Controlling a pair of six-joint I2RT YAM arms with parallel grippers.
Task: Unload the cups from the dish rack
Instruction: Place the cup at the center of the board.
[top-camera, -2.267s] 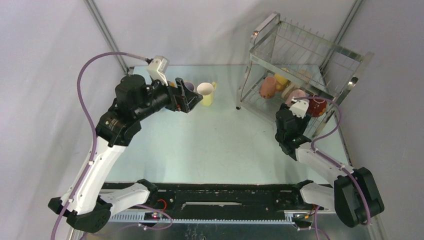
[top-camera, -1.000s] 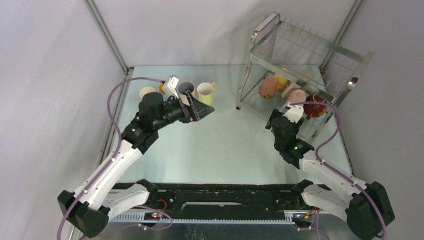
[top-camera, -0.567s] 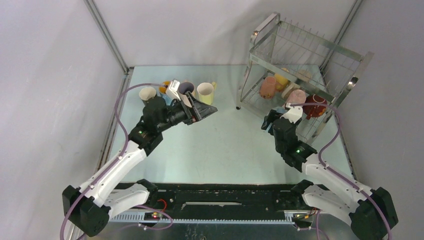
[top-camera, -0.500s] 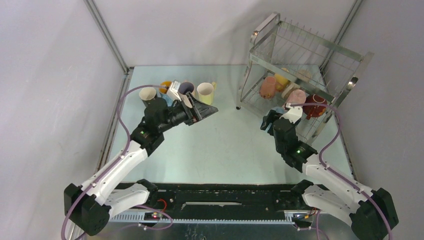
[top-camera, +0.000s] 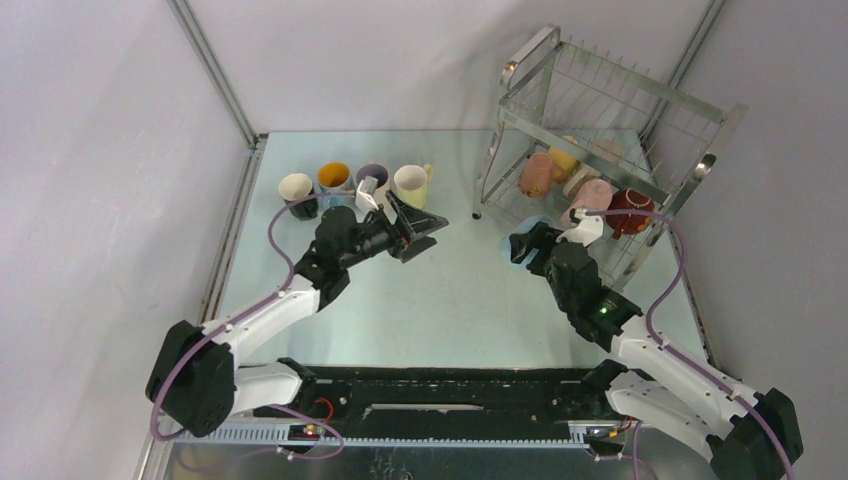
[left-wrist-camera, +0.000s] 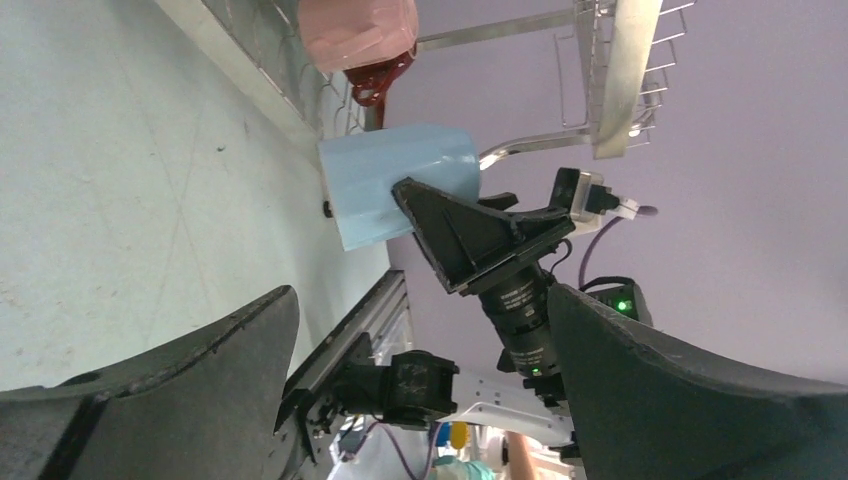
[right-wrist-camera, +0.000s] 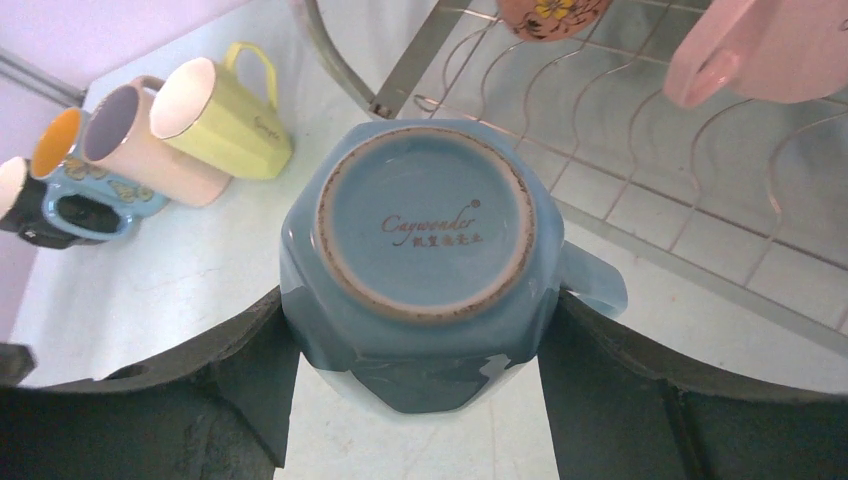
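My right gripper (top-camera: 527, 243) is shut on a light blue cup (top-camera: 522, 241), held just left of the dish rack (top-camera: 610, 100) and above the table. In the right wrist view the cup (right-wrist-camera: 425, 250) shows its base, wedged between both fingers (right-wrist-camera: 250, 350). On the chrome rack's lower tier lie pink (top-camera: 537, 172), yellow (top-camera: 563, 158) and dark red (top-camera: 632, 210) cups. My left gripper (top-camera: 425, 225) is open and empty, pointing right at the blue cup (left-wrist-camera: 400, 190) from mid-table.
Several cups stand in a row at the back left: white-lined black, orange-lined blue (top-camera: 334, 177), purple-lined (top-camera: 372, 175) and yellow (top-camera: 411, 185). The rack's foot (top-camera: 476, 214) rests on the table near the held cup. Grey walls close in both sides.
My right gripper has pulled back from the rack's lower tier to the left with the blue cup. My left arm has swung from the cup row toward the table's middle.
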